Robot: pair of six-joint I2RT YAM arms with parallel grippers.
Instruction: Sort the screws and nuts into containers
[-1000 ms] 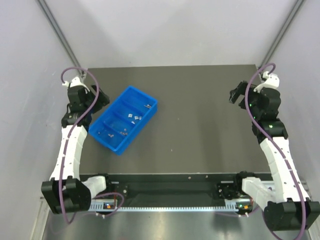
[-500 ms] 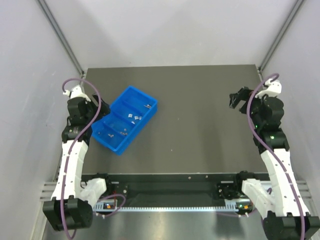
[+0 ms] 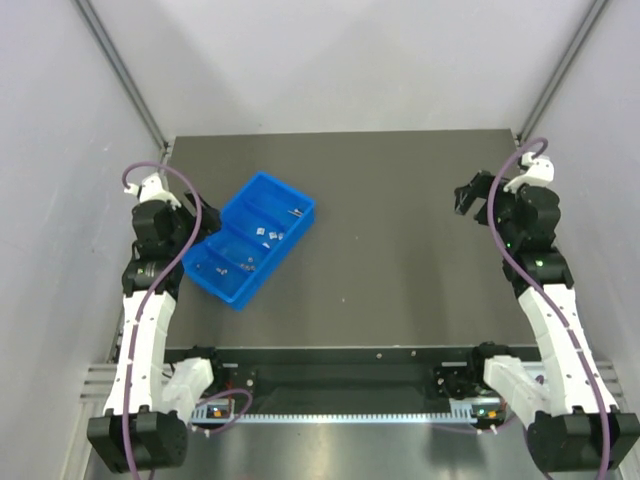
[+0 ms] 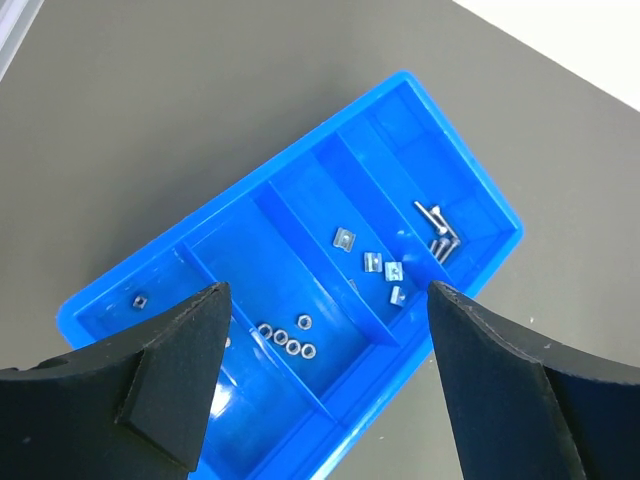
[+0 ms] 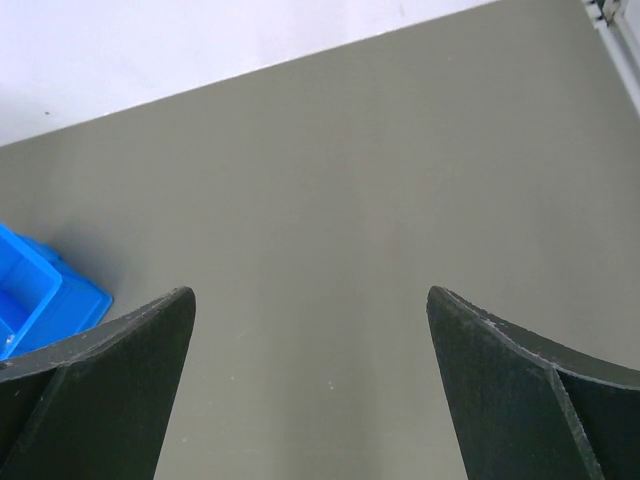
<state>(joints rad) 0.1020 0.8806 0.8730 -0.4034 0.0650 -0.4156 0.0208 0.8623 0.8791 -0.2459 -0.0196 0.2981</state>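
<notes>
The blue tray (image 3: pixel 280 258) lies left on the dark table (image 3: pixel 400 270), screws (image 4: pixel 440 228) in its far compartment, nuts (image 4: pixel 285 340) in the rest. My left gripper (image 4: pixel 327 290) hangs open at its left edge; my right gripper (image 5: pixel 310 295), open too, well right. Pale walls (image 3: pixel 340 60) all round.

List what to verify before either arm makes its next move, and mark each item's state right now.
1. Left gripper open and empty: ok.
2. Right gripper open and empty: ok.
3. Screws alone in the end compartment of the tray, no nuts mixed in: ok.
4. Nuts lying inside compartments, none perched on a divider or rim: ok.
5. No stray parts on the table: none visible, but specks this small could escape the top view: cannot tell.
</notes>
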